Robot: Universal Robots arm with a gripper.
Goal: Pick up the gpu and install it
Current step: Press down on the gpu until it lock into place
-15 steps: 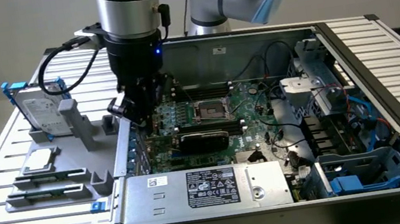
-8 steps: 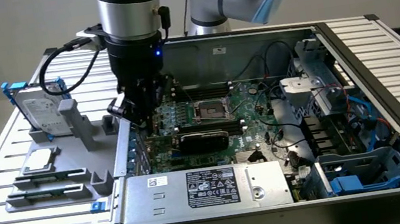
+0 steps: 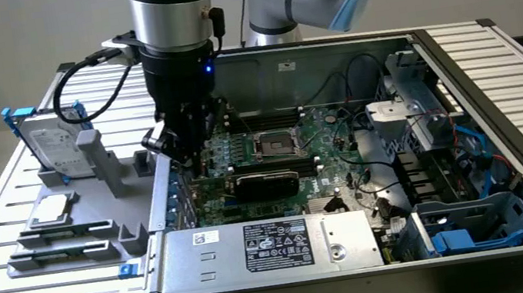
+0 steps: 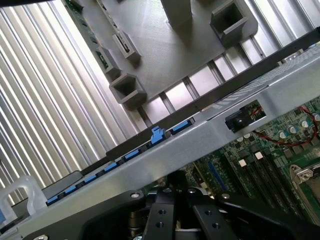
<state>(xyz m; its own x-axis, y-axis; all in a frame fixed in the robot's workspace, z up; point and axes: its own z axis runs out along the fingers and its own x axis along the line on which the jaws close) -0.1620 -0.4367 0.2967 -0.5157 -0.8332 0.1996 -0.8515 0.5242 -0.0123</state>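
The gpu (image 3: 265,185), a short card with a black cooler face, stands on edge on the green motherboard (image 3: 326,125) inside the open computer case (image 3: 470,84). My gripper (image 3: 190,165) hangs down inside the case next to its wall on the exterior view's left, just beside the card's near end. Its black fingers (image 4: 162,215) are pressed together, so it is shut, with nothing seen between them. Whether they touch the card I cannot tell. The wrist view looks along the case's silver wall (image 4: 200,135) and the motherboard (image 4: 265,160).
A grey holder fixture (image 3: 76,221) (image 4: 165,50) on the slatted table carries a silver hard drive in a blue frame (image 3: 52,146) and narrow black sticks (image 3: 57,237). The power supply (image 3: 266,247), CPU socket (image 3: 276,143) and drive cage (image 3: 466,232) crowd the case.
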